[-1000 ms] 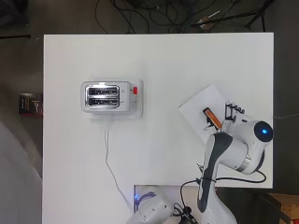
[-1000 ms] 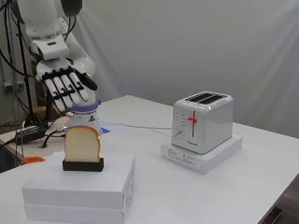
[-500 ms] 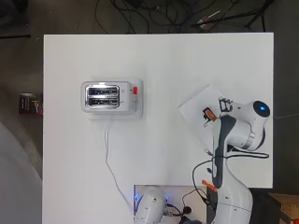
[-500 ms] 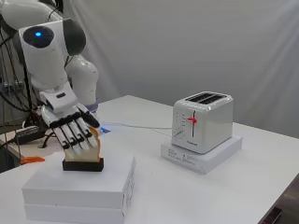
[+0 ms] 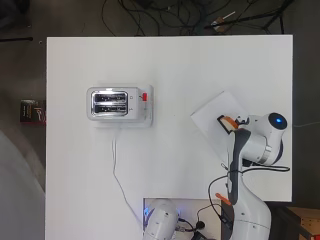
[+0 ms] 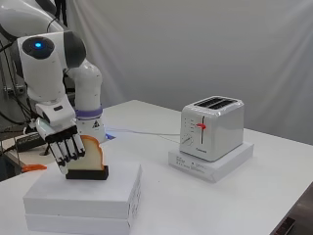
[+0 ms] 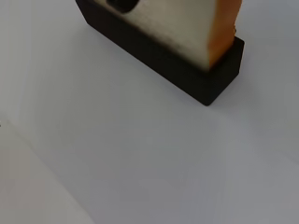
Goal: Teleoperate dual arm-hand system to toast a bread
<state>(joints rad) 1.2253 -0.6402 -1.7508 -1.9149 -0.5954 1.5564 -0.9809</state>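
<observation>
Hand: the hand (image 6: pixel 62 147) hangs at the near face of the bread slice, fingers pointing down and close to straight; whether they or a hidden thumb touch the slice I cannot tell, but the hand is closing on it.
Bread: the bread slice (image 6: pixel 93 155) stands upright in a black holder (image 6: pixel 88 173), its crust edge toward the toaster; the wrist view shows the slice (image 7: pixel 187 23) seated in the holder's slot (image 7: pixel 187 77).
Support: the holder sits on top of two stacked white boxes (image 6: pixel 98 200) at the near end of the white table (image 5: pixel 200 65).
Toaster: the white two-slot toaster (image 6: pixel 212 127) stands well apart from the bread on a flat white box (image 6: pixel 215 164), both slots empty from overhead (image 5: pixel 109 103), red lever (image 6: pixel 201 126) up, its cord (image 5: pixel 117 175) trailing back toward the arm's base.
Done so far: the hand is at the bread and closing; nothing more shows.
Left to do: by my judgement almost all of it — grasp the slice, lift it out of the holder, carry it across, drop it into a slot, press the lever down.
</observation>
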